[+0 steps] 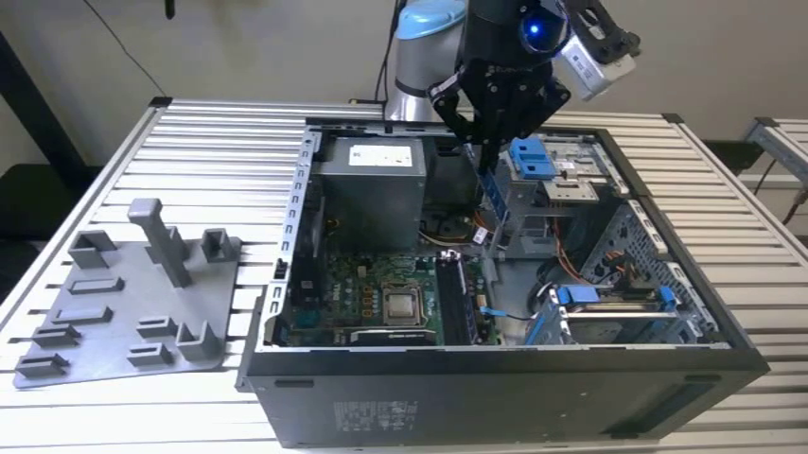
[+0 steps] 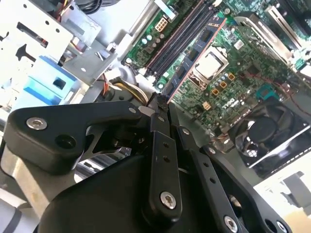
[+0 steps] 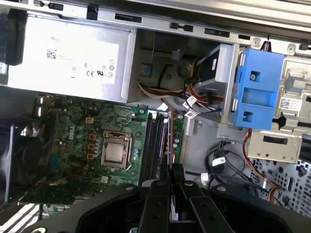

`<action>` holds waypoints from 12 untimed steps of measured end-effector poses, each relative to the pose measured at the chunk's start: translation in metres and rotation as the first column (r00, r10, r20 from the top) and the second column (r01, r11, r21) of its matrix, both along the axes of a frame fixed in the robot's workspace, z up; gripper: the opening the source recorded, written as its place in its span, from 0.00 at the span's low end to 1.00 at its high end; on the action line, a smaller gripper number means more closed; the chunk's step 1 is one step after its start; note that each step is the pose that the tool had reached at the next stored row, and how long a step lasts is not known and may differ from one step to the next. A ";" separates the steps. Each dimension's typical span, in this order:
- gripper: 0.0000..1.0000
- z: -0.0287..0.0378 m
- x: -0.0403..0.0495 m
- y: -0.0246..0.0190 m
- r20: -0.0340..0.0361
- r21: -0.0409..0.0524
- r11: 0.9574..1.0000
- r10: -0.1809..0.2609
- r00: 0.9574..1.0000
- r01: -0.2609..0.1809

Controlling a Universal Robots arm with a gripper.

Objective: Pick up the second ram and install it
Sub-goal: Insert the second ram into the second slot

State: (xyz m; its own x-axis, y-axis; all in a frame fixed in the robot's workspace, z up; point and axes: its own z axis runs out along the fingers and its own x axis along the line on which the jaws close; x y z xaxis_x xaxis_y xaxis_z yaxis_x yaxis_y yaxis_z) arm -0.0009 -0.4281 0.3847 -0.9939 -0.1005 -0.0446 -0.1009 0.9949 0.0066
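Note:
My gripper (image 1: 487, 142) hangs over the open computer case (image 1: 505, 383), shut on the second ram (image 1: 493, 194). The ram is a thin dark stick hanging edge-down from the fingertips, above the case's middle. In the second wrist view the ram (image 2: 194, 56) runs away from the gripper (image 2: 159, 104) toward the black memory slots (image 2: 177, 41) on the green motherboard. In the first wrist view the ram shows edge-on as a thin line (image 3: 170, 145) beyond the gripper (image 3: 171, 177), beside the memory slots (image 3: 155, 141) and still above them.
A grey power supply (image 1: 373, 189) fills the case's back left. A blue drive bracket (image 1: 536, 156) sits to the exterior view's right of the gripper. The processor socket (image 1: 404, 305) and loose cables (image 3: 218, 160) flank the slots. A grey fixture plate (image 1: 127, 312) lies on the table beside the case.

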 end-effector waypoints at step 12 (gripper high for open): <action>0.14 -0.0018 0.0000 0.0000 -0.007 0.000 0.989 -0.148 0.989 0.148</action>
